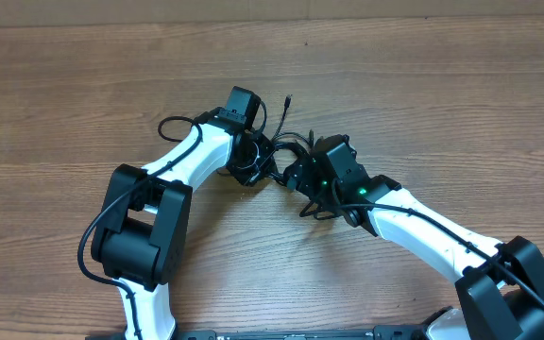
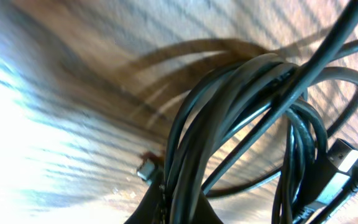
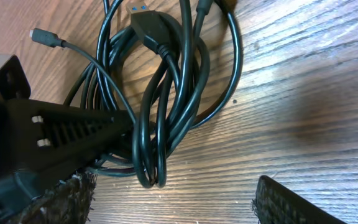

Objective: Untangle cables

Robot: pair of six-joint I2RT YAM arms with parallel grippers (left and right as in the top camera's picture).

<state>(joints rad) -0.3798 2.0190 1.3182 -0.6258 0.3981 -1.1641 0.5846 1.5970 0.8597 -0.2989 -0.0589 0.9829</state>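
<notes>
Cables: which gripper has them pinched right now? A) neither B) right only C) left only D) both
C: in the left wrist view the cables run straight into the shut left gripper, while in the right wrist view the right gripper has its fingers wide apart with nothing clamped between them.

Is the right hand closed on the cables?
No, the right hand is open, fingers wide apart, the cables lying ahead of them.
</notes>
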